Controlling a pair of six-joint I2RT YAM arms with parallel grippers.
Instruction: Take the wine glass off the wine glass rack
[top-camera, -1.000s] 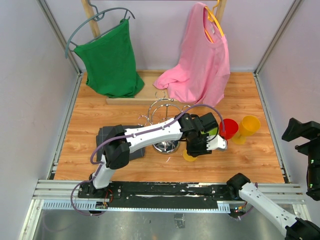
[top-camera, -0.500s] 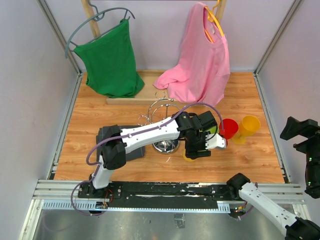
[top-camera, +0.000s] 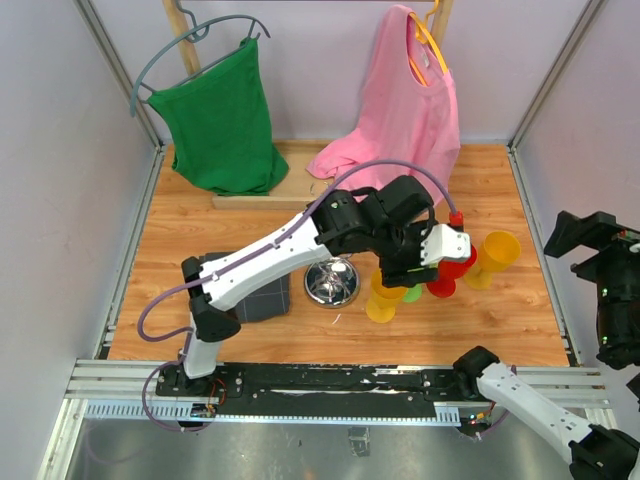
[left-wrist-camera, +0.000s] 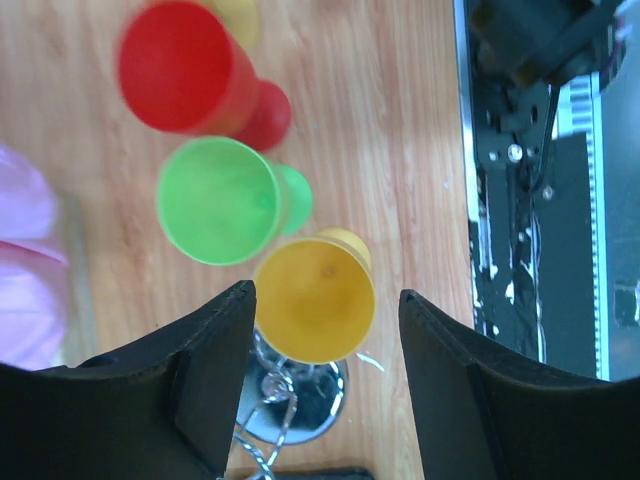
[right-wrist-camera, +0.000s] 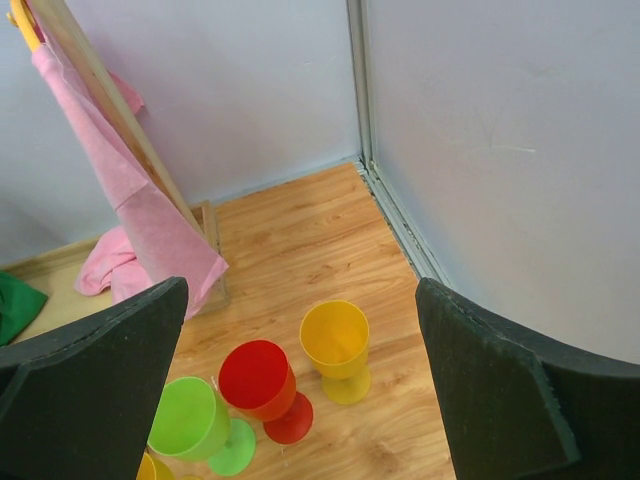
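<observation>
Lower centre of the wrist view, left gripper is hovering open over the yellow wine glass — high enough that sideways drift won't topple it.

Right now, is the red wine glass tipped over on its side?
No, the red wine glass stands upright on its foot on the wooden table.
</observation>
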